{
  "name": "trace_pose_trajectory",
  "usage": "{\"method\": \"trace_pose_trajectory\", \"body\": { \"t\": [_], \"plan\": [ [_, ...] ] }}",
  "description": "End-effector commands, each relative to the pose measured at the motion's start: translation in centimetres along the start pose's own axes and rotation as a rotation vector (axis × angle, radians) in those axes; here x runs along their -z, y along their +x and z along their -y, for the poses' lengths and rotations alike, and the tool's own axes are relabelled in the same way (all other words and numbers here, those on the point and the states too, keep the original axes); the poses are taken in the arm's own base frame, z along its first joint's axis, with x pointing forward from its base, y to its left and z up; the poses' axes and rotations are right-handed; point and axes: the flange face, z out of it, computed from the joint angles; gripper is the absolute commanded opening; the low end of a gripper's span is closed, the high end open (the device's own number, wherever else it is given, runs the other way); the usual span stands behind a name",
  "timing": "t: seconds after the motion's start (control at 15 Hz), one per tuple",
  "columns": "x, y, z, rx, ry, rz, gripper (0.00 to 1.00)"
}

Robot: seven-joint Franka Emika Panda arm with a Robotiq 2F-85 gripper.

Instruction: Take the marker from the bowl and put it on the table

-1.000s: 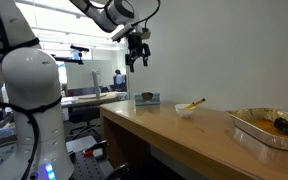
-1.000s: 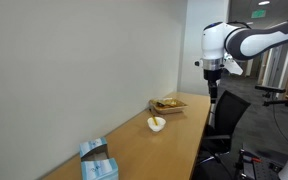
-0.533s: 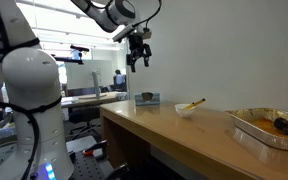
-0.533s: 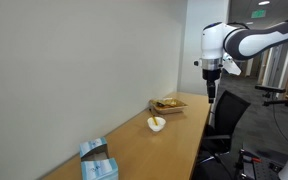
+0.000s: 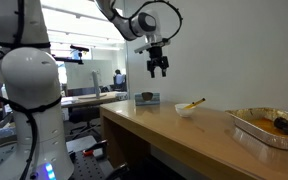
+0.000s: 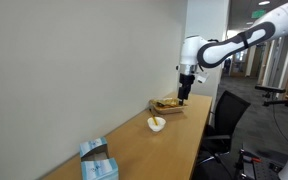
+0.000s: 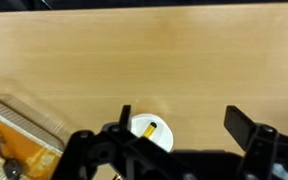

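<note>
Light wooden surface (image 7: 144, 50) fills my wrist view. My end effector (image 7: 181, 125) hangs high above it, with the fingers spread wide and nothing between them. Below it the marker (image 7: 151, 129) lies in the white bowl (image 7: 140, 126), one end leaning out over the rim; the foil tray (image 7: 24, 130) is near. I judge that a descent off the centre can strike the rim and tip this light bowl, or flick the marker out. A second ago I was nearer the surface edge; now I am farther over the surface, closer to the bowl.
</note>
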Motion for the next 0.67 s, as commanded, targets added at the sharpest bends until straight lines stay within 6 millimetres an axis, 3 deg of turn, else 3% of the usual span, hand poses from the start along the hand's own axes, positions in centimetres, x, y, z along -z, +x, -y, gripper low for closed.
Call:
{"method": "trace_pose_trajectory", "body": {
  "t": [0.0,0.27,0.6],
  "plan": [
    [-3.2,6.0,-0.6,-0.124,0.053,0.01,1.0],
    [-7.5,11.9,-2.1,-0.203,0.118,0.037,1.0],
    [-11.5,16.8,-3.5,-0.282,0.185,0.047,1.0]
  ]
}}
